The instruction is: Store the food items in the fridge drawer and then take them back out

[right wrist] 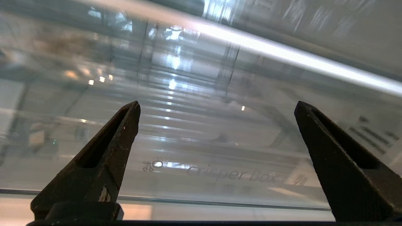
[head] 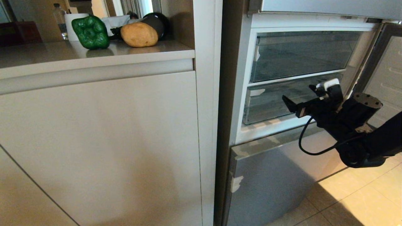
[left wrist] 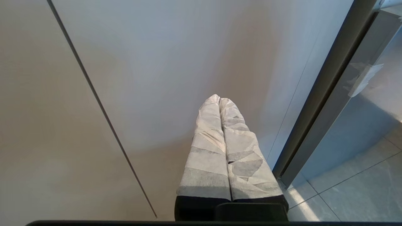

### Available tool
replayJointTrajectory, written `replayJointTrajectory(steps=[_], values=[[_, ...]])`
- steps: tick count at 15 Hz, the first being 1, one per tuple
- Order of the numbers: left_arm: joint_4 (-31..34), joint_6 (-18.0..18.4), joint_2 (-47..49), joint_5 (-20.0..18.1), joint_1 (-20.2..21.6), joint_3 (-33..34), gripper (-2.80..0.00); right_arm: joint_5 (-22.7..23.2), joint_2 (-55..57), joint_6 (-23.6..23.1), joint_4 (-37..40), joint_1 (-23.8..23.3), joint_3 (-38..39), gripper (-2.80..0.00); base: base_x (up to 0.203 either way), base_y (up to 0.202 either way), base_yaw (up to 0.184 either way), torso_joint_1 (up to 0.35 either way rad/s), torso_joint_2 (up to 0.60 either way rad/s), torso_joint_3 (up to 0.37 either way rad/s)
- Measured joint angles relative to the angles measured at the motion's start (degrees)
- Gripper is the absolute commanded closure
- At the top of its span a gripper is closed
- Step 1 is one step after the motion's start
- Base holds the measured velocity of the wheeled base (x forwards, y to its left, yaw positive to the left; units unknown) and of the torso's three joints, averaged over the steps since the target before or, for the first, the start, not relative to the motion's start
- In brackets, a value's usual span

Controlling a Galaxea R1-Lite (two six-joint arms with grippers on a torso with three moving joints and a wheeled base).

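A glossy green bell pepper (head: 91, 32) and a tan potato (head: 139, 34) lie side by side on the pale counter (head: 47, 56) at the upper left. The fridge drawer (head: 267, 102), the lower clear bin, sits pushed in under a flat-fronted clear drawer (head: 301, 53). My right gripper (head: 301, 95) hovers just in front of the lower bin, open and empty. In the right wrist view that gripper (right wrist: 216, 105) faces the fridge drawer's front (right wrist: 229, 175), marked "Crisper Box", with ribs behind it. My left gripper (left wrist: 219, 98) hangs parked by the cabinet door (left wrist: 157, 62), its white-taped fingers pressed together.
A white roll (head: 74, 23), a bottle (head: 59, 18) and a dark rounded appliance (head: 156, 22) stand behind the food. A tall white panel (head: 207, 94) separates cabinet from fridge. A silver-grey lower door (head: 276, 175) is below the drawers, an open door (head: 386, 75) at right, tiled floor (head: 361, 194).
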Motion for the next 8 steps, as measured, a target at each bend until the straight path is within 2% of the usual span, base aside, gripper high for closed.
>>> replayJointTrajectory(steps=[8], values=[[0.0,0.0,0.0,0.0,0.0,0.0,0.00,-0.5,5.2,0.1,0.0,-0.1,-7.5,-2.80,0.000,0.000,0.000,0.000,0.00,0.000]])
